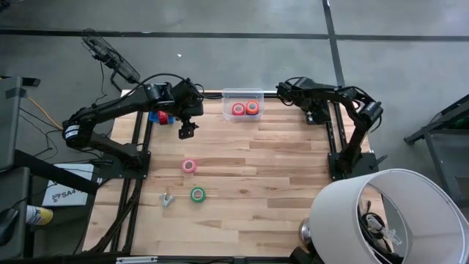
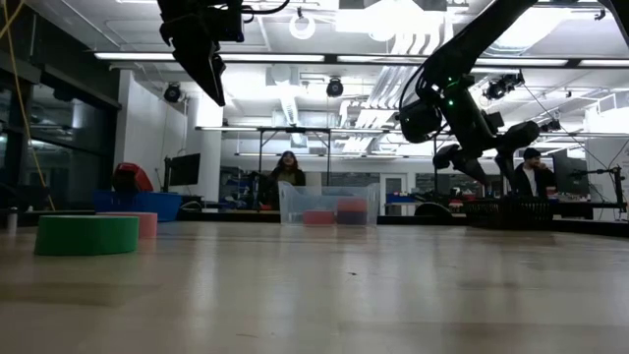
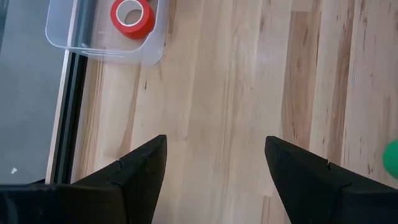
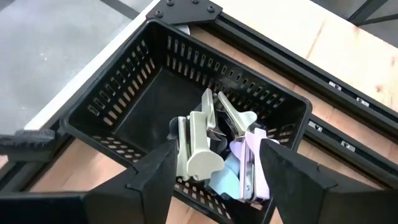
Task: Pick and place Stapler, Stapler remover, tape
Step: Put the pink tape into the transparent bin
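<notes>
Left claw [image 1: 187,132] spread, empty, hovering above bare worktop [image 1: 278,169] near clear bin [image 1: 242,95] holding red tape [image 1: 238,109] and a second roll. Right claw [image 4: 214,168] spread over black basket [image 4: 124,99] of staple removers [image 4: 199,140], gripping nothing. Pink tape [image 1: 189,166] and green tape [image 1: 197,194] flat on worktop.

black slotted basket [image 4: 124,106] at table's far right corner; white lampshade [image 1: 381,216] near corner.
</notes>
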`<state>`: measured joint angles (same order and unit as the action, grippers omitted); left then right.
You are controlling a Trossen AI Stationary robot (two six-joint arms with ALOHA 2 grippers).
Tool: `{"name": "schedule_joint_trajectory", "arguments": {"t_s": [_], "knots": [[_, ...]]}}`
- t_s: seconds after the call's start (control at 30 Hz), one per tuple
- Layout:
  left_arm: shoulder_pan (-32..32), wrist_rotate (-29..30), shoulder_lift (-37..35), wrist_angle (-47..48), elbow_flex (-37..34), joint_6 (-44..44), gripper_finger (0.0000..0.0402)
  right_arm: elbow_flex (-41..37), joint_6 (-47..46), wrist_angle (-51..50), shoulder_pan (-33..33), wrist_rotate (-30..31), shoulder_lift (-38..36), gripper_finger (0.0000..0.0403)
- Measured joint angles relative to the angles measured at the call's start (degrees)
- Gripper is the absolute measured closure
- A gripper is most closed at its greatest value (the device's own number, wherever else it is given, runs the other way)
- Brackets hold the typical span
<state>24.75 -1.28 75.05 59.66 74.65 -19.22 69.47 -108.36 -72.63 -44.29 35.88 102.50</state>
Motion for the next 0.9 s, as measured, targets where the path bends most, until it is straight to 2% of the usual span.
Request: {"name": "schedule_joint_trajectory", "arguments": {"t_s": [0.2, 0.5, 0.67, 0.9], "knots": [[0.0, 0.1, 0.0, 0.0, 0.0, 0.0, 0.0135, 0.0, 3.2, 0.0, 1.8, 0.0, -0.1, 0.0181], [0.0, 0.3, 0.0, 0.0, 0.0, 0.7, 0.0135, 0.0, 3.7, 0.2, 9.5, 8.0, -3.1, 0.018], [0.0, 0.4, 0.0, 0.0, 0.0, 1.5, 0.0135, 0.0, 10.9, 0.7, 15.2, 12.1, -4.5, 0.018], [0.0, 0.6, 0.0, 0.6, 0.0, 4.3, 0.0135, 0.0, 19.4, 0.7, 23.3, 15.0, -7.2, 0.0181]]}}
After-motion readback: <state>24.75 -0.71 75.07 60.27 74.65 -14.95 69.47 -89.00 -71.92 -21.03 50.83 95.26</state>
